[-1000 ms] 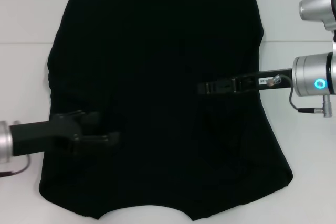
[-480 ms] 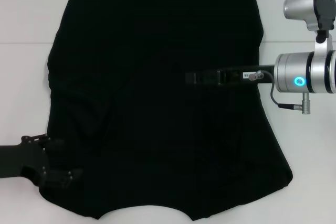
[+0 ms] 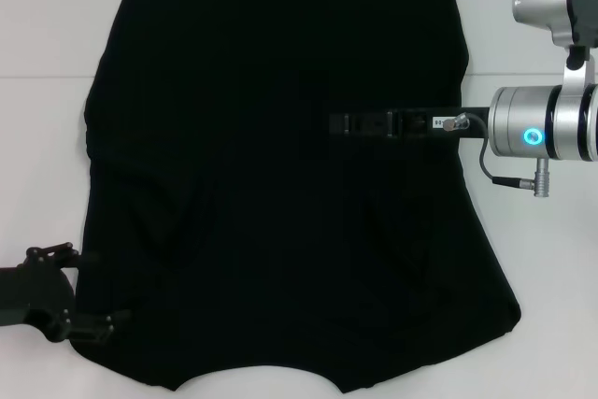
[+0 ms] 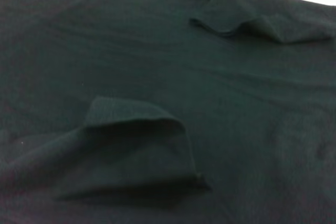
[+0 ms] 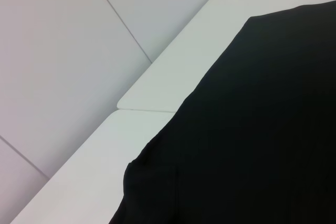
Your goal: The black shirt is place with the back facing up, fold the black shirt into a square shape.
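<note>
The left gripper (image 3: 89, 292), fingers spread and holding nothing, sits at the near left edge of the black shirt (image 3: 280, 137), which lies plain side up on the white table (image 3: 47, 137). The right gripper (image 3: 341, 124) hovers mid-shirt; its opening I cannot tell. A shallow pinch might catch one layer only, skewing the fold.

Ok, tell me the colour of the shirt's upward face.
Plain black, no print showing on the shirt; clearest in the head view.

Silver right wrist (image 3: 547, 128), blue ring light, black tools.
</note>
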You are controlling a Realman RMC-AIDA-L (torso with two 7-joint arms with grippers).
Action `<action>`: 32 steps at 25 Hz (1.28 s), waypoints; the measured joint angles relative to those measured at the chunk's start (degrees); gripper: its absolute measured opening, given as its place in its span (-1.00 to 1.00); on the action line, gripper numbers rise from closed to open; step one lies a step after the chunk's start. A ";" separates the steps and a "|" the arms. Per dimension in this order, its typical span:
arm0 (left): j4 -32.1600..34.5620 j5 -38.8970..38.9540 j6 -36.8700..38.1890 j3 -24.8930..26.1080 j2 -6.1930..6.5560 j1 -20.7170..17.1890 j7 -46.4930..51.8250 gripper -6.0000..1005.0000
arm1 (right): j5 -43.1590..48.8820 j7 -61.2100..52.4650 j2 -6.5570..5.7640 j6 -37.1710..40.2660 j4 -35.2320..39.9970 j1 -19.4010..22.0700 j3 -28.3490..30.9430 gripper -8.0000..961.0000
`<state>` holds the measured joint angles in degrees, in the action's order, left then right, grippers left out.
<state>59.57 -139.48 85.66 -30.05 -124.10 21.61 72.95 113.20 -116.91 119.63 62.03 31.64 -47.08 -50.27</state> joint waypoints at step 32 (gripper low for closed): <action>-1.71 0.10 -4.32 -3.17 -0.11 0.78 1.67 -0.11 | -0.10 0.04 -0.46 0.20 -0.53 0.78 0.44 0.65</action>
<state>57.86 -139.38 81.34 -33.22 -124.21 22.40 74.62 113.10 -116.86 119.17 62.23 31.11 -46.30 -49.83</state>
